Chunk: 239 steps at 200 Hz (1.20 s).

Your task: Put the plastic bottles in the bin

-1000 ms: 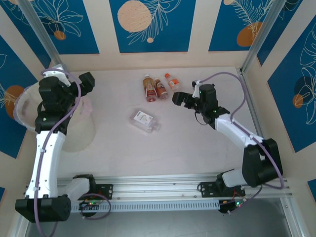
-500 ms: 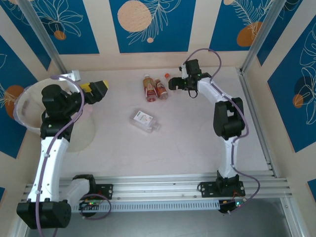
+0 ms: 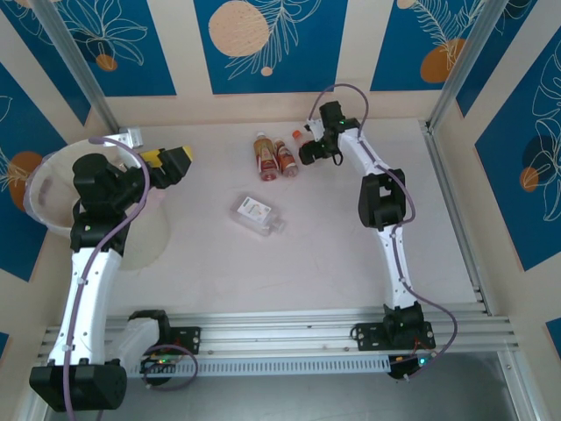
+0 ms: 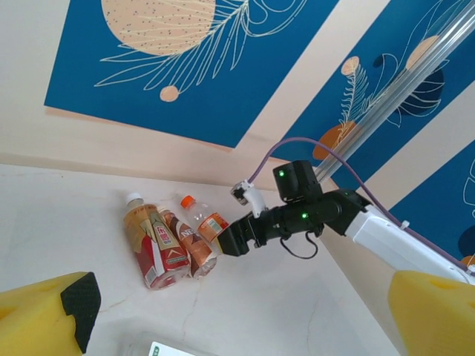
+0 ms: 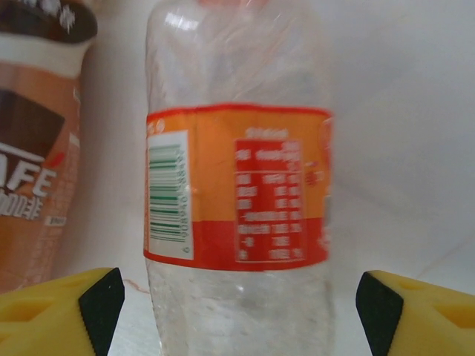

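A brown-label bottle (image 5: 37, 148) lies just beside the orange-label bottle (image 5: 236, 185) at the table's (image 3: 333, 254) far edge. A flat clear bottle (image 3: 257, 215) lies nearer the arms' bases. The bin (image 3: 145, 232) sits far to its left. The right arm is stretched long, and the right pincer (image 5: 237, 308) is spread around the orange-label bottle, pads clear of it. The left pincer (image 3: 178, 163) gapes wide, far left of that bottle. The walls have blue leaf-print panels.
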Each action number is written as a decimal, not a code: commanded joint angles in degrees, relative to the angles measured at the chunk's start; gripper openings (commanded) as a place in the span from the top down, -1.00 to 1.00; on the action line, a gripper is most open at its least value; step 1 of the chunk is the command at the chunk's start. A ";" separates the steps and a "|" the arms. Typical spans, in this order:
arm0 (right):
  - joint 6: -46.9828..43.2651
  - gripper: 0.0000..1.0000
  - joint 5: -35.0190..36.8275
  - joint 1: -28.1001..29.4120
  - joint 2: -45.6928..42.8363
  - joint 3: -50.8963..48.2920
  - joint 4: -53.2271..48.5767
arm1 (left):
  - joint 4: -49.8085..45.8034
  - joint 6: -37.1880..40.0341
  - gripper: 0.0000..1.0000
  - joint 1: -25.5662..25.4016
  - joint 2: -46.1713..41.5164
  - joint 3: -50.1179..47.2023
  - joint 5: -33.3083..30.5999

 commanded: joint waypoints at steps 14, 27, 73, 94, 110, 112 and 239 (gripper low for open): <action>-3.05 -0.58 2.95 1.73 2.79 2.92 -3.06 | 0.19 0.67 -1.00 -0.31 0.46 -0.65 0.90; -1.69 -0.41 5.28 1.80 3.25 3.12 -2.32 | -0.06 0.62 -1.00 -0.35 0.51 -0.58 1.07; 2.34 0.11 8.35 1.81 -4.98 -6.03 3.84 | 0.64 -0.60 -1.00 -0.48 0.67 -0.50 3.02; 4.19 0.23 9.19 1.92 -15.96 -20.62 12.94 | 1.69 -1.56 -1.00 -1.88 1.24 -0.33 4.05; 6.15 0.27 9.32 1.91 -25.20 -31.94 19.23 | 1.36 -1.19 -1.00 -4.51 2.00 0.10 3.43; 6.42 0.27 9.27 1.93 -26.36 -33.32 19.85 | 1.30 -1.15 -1.00 -4.98 2.11 0.26 3.37; 20.60 0.27 -18.55 7.69 -80.96 -87.68 40.14 | 17.43 -12.37 -1.00 -26.96 22.55 3.07 1.60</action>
